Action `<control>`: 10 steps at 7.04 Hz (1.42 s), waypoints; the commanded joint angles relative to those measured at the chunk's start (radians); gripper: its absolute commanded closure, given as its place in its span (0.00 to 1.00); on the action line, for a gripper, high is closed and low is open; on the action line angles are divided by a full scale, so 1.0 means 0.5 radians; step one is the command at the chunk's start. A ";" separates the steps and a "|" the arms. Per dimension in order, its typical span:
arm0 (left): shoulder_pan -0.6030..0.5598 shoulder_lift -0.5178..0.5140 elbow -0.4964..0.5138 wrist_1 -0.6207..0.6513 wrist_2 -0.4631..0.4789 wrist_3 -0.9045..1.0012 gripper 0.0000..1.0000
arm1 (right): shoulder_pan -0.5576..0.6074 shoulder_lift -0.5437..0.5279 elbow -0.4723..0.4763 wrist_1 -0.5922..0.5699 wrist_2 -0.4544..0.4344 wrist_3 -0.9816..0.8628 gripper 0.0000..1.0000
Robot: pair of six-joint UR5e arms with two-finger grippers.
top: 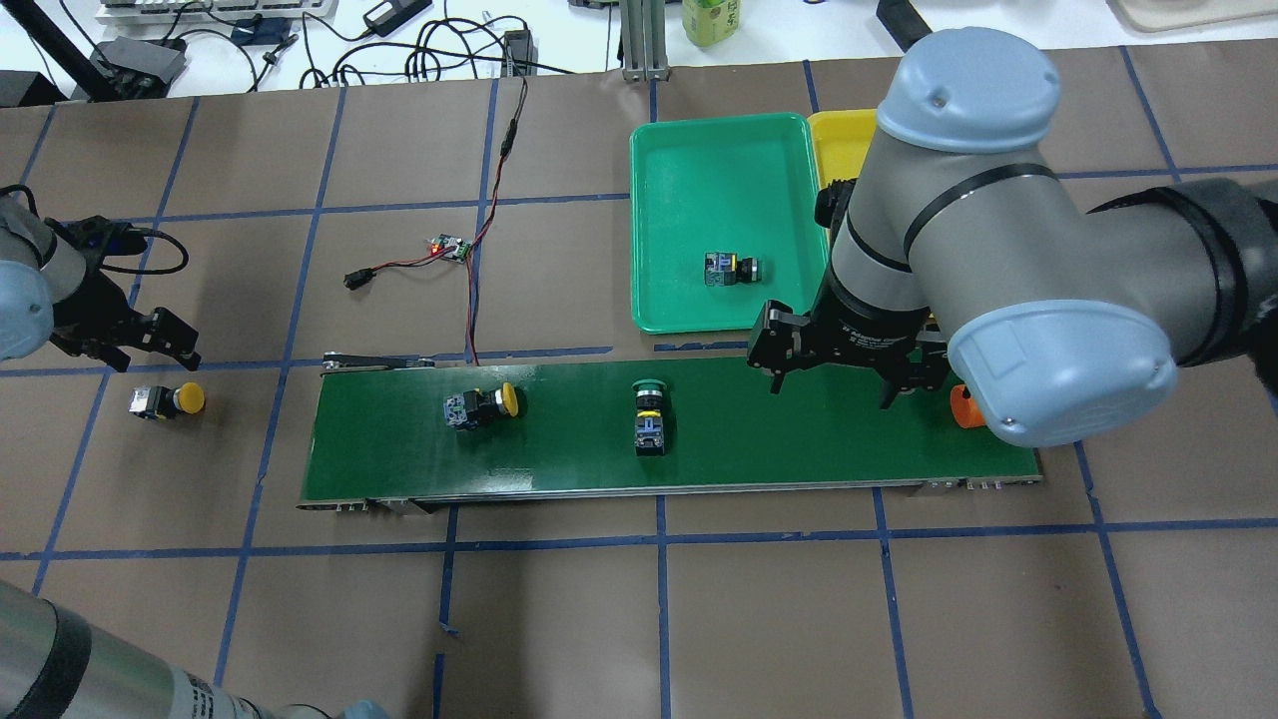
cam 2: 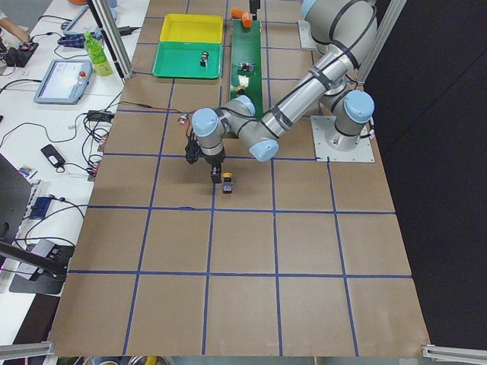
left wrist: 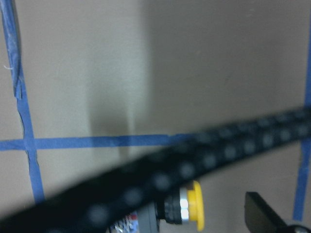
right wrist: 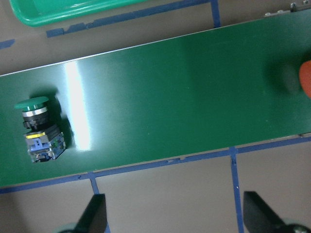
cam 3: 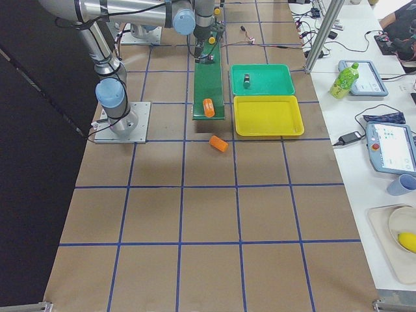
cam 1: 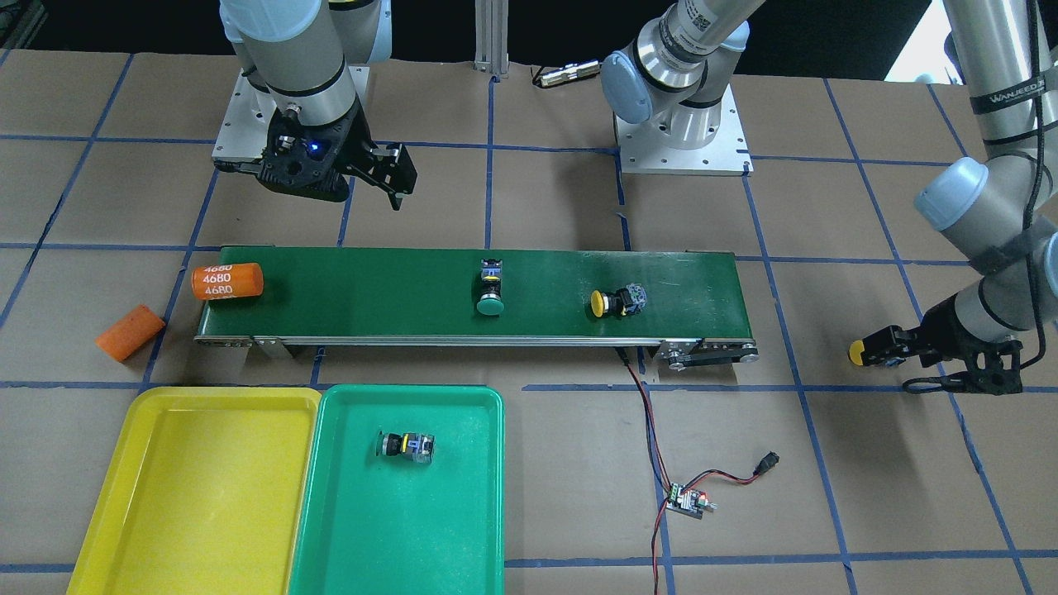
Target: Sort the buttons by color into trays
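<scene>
Barely a quarter done: the left gripper (top: pixel 140 345), jaws apart, hovers over a stray yellow button (top: pixel 165 400) by the tabletop's left edge. A second yellow button (top: pixel 484 404) and an unsorted green button (top: pixel 650 417) lie on the conveyor belt (top: pixel 849 449). One sorted green button (top: pixel 734 268) rests in the teal tray (top: pixel 689 160). The right gripper (top: pixel 829 384), fingers spread, hangs over the belt's right half, and the yellow tray (top: pixel 844 135) is empty.

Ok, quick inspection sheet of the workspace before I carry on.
Surface: papered table, blue tape grid; conveyor belt across it.
Job's things: green button in green tray; second green button and yellow button apart on belt; second yellow button on table; yellow tray empty.
Clutter: orange cylinder on belt, second cylinder on table.
Grippers: left gripper open near second yellow button; right gripper open over belt.
Cables: wire from belt to controller board.
Surroundings: bench, pendant, bottle.
</scene>
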 commanded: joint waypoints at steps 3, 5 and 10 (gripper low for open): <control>0.103 -0.066 -0.040 0.025 -0.009 -0.003 0.00 | 0.148 0.276 0.128 -0.505 0.172 -0.008 0.00; 0.103 -0.069 -0.046 0.019 -0.063 -0.003 0.00 | 0.226 0.381 0.128 -0.568 0.172 0.005 0.00; 0.067 0.108 -0.099 -0.189 -0.030 0.160 1.00 | 0.247 0.519 0.195 -0.607 0.178 0.008 0.06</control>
